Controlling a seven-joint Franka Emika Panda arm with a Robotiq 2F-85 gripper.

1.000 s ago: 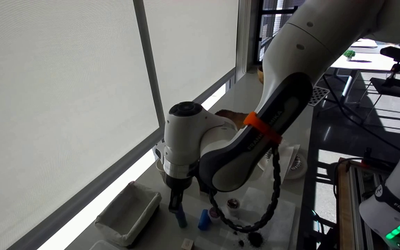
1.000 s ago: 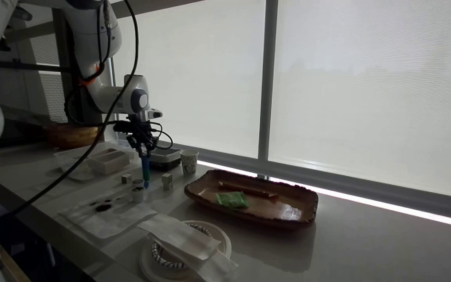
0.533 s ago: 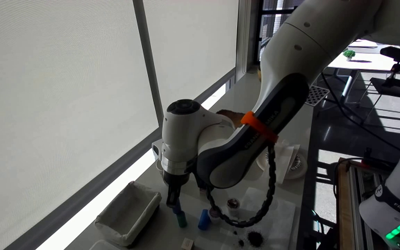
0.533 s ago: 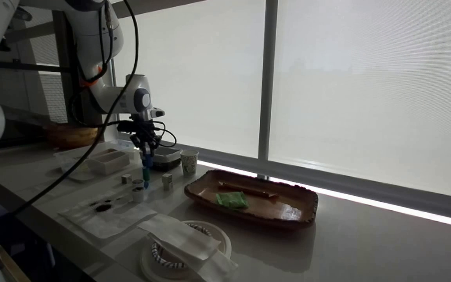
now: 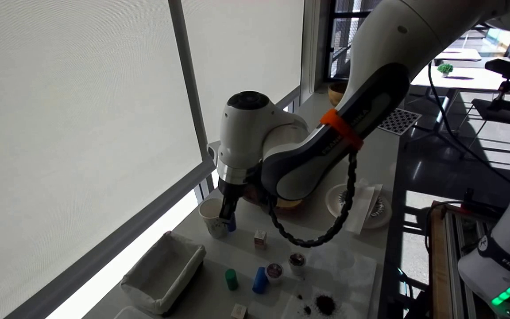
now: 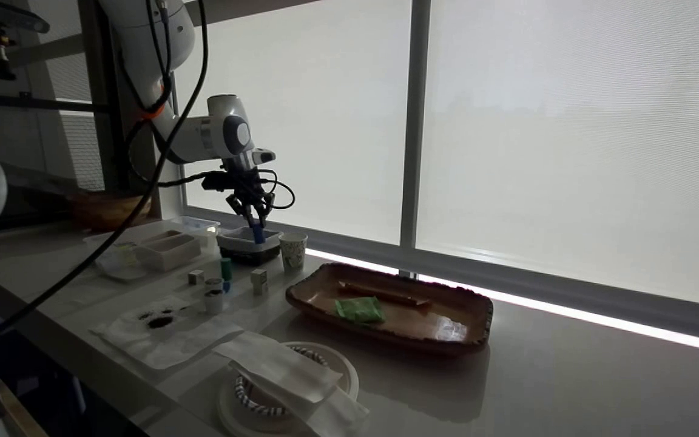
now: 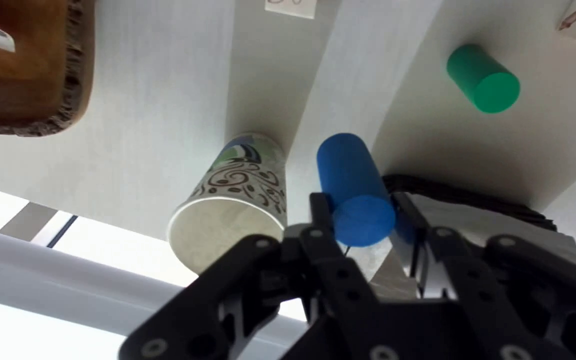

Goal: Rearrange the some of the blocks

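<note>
My gripper (image 7: 363,212) is shut on a blue cylindrical block (image 7: 348,170), held upright above the table. In both exterior views the gripper (image 5: 226,216) (image 6: 256,222) and held block (image 5: 232,223) (image 6: 258,234) are near the patterned white paper cup (image 5: 215,221). In the wrist view the block is just right of the cup (image 7: 248,175). A green cylindrical block (image 5: 231,280) stands upright on the table, also in the wrist view (image 7: 483,80). Another blue block (image 5: 260,281) seems to lie on its side nearby. No dark purplish-red block can be made out for certain.
A white-lined basket (image 5: 163,271) stands by the window. Two small pots (image 5: 274,272) (image 5: 297,261) with dark reddish tops and two printed boxes (image 5: 260,239) (image 5: 239,311) stand around the blocks. A wooden tray (image 6: 386,331), plates (image 6: 349,376) and a sheet with dark powder (image 6: 167,352) lie further off.
The gripper has risen with the blue block from just above the green block. It has moved towards the paper cup. The green block stays standing in place.
</note>
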